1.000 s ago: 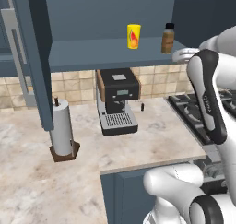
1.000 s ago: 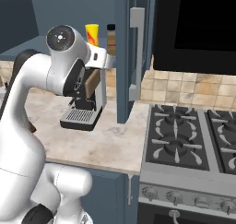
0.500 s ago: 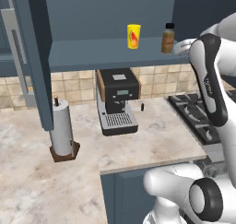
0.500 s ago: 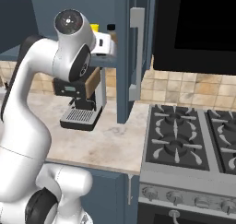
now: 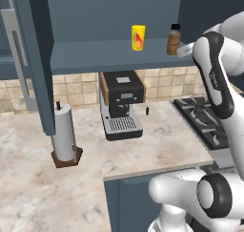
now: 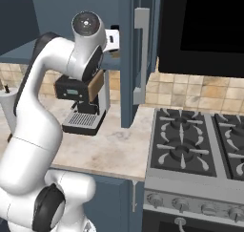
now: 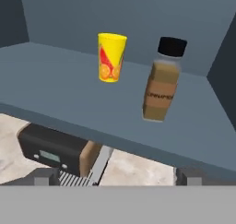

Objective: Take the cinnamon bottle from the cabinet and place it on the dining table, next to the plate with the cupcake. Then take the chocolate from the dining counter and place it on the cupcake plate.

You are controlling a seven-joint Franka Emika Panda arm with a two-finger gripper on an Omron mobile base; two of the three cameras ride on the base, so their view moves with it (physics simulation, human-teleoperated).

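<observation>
Inside the cabinet [image 7: 69, 80], the cinnamon bottle [image 7: 162, 81] stood upright on the shelf, just ahead of the pincer [image 7: 115, 177], whose jaws were spread wide, empty; yellow canister [image 7: 111, 57] farther left.

cinnamon bottle [image 7: 162, 80] right of canister [image 7: 111, 57], on cabinet [image 7: 60, 89] shelf

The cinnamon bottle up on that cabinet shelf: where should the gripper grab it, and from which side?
Probably the straight labelled body of the cinnamon bottle, below its black cap, coming in level from the open front of the cabinet. It stands upright, apart from the yellow canister, so the open gripper has room on both sides.
</observation>
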